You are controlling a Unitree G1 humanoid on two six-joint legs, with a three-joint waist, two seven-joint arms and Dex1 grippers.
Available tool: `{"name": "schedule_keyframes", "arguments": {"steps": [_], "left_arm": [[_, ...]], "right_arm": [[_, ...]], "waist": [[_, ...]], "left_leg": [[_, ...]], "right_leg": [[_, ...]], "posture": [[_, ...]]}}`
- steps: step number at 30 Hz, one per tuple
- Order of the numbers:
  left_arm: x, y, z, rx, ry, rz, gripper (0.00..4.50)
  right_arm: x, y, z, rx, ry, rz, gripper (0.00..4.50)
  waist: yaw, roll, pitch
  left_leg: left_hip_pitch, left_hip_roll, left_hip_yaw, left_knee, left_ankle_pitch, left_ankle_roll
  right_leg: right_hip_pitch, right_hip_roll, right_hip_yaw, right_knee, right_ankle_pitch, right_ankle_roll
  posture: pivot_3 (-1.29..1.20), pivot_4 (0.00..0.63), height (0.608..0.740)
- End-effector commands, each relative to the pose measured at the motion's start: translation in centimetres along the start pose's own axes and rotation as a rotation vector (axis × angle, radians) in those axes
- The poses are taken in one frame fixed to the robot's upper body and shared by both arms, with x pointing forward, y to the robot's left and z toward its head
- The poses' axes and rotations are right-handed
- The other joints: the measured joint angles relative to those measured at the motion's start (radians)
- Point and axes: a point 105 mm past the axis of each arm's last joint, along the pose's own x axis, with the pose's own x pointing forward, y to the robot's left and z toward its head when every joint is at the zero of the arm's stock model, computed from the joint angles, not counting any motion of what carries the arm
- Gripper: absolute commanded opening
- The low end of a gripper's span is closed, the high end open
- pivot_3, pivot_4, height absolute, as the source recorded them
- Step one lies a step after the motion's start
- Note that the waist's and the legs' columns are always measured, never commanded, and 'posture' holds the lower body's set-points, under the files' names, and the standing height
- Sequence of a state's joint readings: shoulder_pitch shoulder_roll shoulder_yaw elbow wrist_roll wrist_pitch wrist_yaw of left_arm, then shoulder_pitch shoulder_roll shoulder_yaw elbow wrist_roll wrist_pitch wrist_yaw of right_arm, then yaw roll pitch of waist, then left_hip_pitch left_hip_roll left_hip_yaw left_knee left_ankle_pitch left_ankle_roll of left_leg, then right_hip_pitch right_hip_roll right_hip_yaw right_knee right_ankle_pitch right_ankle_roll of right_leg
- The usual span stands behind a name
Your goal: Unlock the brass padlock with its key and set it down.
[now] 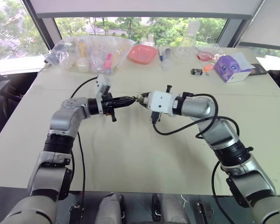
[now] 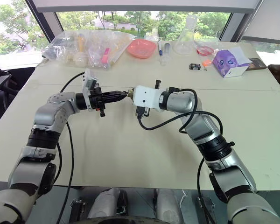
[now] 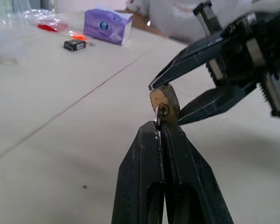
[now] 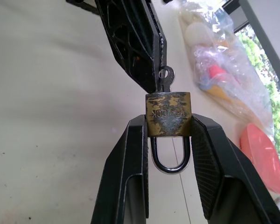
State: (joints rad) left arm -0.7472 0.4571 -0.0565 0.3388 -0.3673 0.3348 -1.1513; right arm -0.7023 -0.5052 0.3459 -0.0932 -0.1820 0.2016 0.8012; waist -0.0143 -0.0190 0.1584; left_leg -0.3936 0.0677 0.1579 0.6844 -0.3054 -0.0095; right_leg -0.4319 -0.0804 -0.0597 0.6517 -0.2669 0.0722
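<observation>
The brass padlock is held above the middle of the table, its silvery shackle closed and hanging between the fingers of my right gripper, which is shut on the lock's sides. The key sticks into the end of the lock facing away from the shackle. My left gripper comes in from the opposite side, shut on the key's head. In the left eye view the two grippers meet tip to tip at the padlock, left gripper and right gripper level with each other.
A purple box and a small black object lie at the far right of the table. Clear plastic bags, a pink tray and a glass flask line the far edge by the window.
</observation>
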Motion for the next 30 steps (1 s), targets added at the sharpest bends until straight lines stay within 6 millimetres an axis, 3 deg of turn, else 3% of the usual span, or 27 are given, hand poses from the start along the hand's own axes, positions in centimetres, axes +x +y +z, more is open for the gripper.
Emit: {"name": "schedule_keyframes", "arguments": {"steps": [1,7,12,15,19,24,30], "left_arm": [[0.3,0.5,1.9,0.239,0.041,0.003,0.1],[1.1,0.5,2.2,0.531,0.095,-0.023,0.1],[0.8,0.0,1.6,0.309,0.105,-0.083,0.1],[-1.6,-0.1,1.5,-0.062,0.074,-0.16,0.88],[-2.3,1.3,3.2,-0.183,-0.014,-0.08,2.89],[-1.8,1.2,4.0,-0.242,-0.077,-0.095,2.89],[-0.5,0.9,2.8,-0.254,-0.054,-0.101,2.89]], "right_arm": [[0.0,0.3,1.4,-0.035,-0.059,0.021,0.67],[0.0,0.8,1.3,-0.034,-0.058,0.034,0.67],[0.0,0.7,1.3,-0.034,-0.055,0.027,0.67],[-0.1,-0.1,1.3,-0.054,-0.051,-0.013,0.67],[-0.2,-0.6,1.4,-0.07,-0.057,-0.042,0.67],[0.0,-1.0,2.0,-0.09,-0.077,-0.066,0.67],[0.1,-1.5,2.5,-0.108,-0.091,-0.091,0.67]], "waist": [[0.0,0.0,0.0],[0.0,0.0,0.0],[-0.002,0.0,0.0],[-0.007,0.0,0.0],[-0.003,0.0,0.0],[0.001,0.0,0.0],[-0.004,0.0,0.0]], "left_leg": [[0.0,0.0,0.0,0.0,0.0,0.0],[0.0,0.0,0.0,0.0,0.0,0.0],[0.0,0.0,0.0,0.0,0.0,0.0],[0.0,0.0,0.0,0.0,0.0,0.0],[0.0,0.001,-0.001,0.0,0.0,0.0],[0.0,-0.001,-0.002,0.001,0.0,0.0],[0.0,-0.001,-0.002,0.001,0.0,0.0]], "right_leg": [[0.0,0.0,0.0,0.0,0.0,0.0],[0.0,0.0,0.0,0.0,0.0,0.0],[0.0,0.0,0.0,0.0,0.0,0.0],[0.0,0.0,0.0,0.0,0.0,0.0],[0.0,0.001,0.0,0.002,-0.001,0.002],[0.001,0.0,0.0,0.001,-0.001,0.002],[0.001,0.0,0.0,0.002,-0.001,0.002]], "posture": [[0.0,0.15,0.74],[0.0,0.15,0.74],[0.0,0.15,0.74],[0.0,0.15,0.74],[0.0,0.15,0.74],[0.0,0.15,0.74],[0.0,0.15,0.74]]}}
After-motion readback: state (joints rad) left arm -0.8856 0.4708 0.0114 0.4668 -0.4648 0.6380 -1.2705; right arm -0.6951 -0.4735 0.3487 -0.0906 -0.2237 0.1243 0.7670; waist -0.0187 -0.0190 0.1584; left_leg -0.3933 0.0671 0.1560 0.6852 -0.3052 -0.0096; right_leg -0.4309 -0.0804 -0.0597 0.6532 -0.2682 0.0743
